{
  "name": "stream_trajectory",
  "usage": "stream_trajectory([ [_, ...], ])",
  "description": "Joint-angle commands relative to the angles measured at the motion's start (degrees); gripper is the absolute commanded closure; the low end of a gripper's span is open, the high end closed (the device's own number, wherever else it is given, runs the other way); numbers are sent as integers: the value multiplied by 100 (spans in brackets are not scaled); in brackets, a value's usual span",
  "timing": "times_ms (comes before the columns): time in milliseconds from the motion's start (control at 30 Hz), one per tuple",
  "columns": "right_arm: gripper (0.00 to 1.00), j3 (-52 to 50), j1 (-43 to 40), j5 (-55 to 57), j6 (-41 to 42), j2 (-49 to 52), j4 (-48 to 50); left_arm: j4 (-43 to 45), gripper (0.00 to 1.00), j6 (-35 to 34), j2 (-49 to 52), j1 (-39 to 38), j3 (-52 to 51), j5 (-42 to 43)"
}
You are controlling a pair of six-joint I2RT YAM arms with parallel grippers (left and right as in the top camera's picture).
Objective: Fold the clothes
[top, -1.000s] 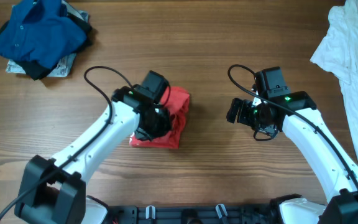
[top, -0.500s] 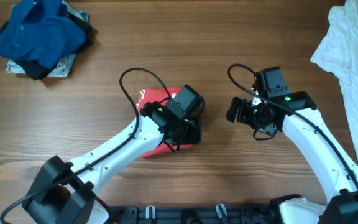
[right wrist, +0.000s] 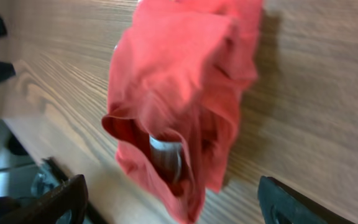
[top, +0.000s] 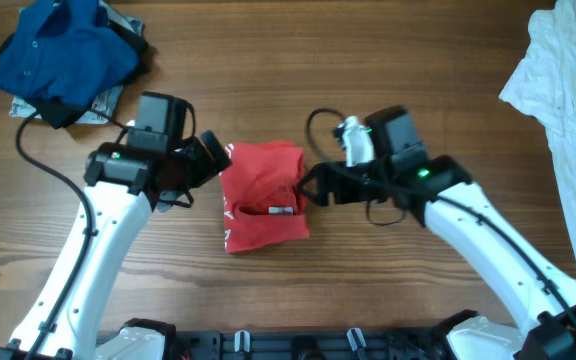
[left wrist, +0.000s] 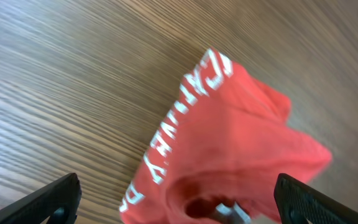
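A red garment (top: 263, 195) with white lettering lies folded into a rough square in the middle of the table. My left gripper (top: 218, 165) stands open at its left edge. In the left wrist view the garment (left wrist: 229, 130) fills the space ahead of the widely spread left gripper (left wrist: 179, 205). My right gripper (top: 308, 190) is at the garment's right edge, jaws apart. In the right wrist view the rumpled red cloth (right wrist: 179, 93) lies ahead of the right gripper (right wrist: 176, 202), its near edge reaching in between the fingers. Neither gripper clamps the cloth.
A pile of blue clothing (top: 63, 50) lies on a patterned cloth (top: 98, 105) at the far left corner. A white garment (top: 563, 110) is strewn along the right edge of the wooden table (top: 418, 290).
My left arm pulled back from over the red garment to its left side and opened. My right arm moved left up to the garment's right edge. The garment now lies flatter.
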Motion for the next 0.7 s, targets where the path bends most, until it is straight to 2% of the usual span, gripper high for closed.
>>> stream_trajectory([
  [0,17,-17,684,811,-197,157,442,-140,0,7,17,667,33,-310],
  [67,27,-17,1047,1362,55,391,570,-437,0,9,17,1113,33,-310],
  [167,29,-17,1143,1620,175,815,599,-734,0,13,17,1309,15,-330],
  [233,38,-17,1143,1659,216,992,693,-732,0,28,17,1307,15,-330],
  [300,38,-9,1143,1593,332,990,885,-730,0,28,20,1307,15,-332],
  [467,59,-7,1143,1790,380,1019,1069,-778,0,26,140,1307,7,-501],
  [600,60,-7,1141,1790,411,1270,1331,-778,0,26,157,1307,-17,-501],
  [667,77,-2,1137,1856,455,1270,1499,-778,0,28,157,1307,-17,-501],
])
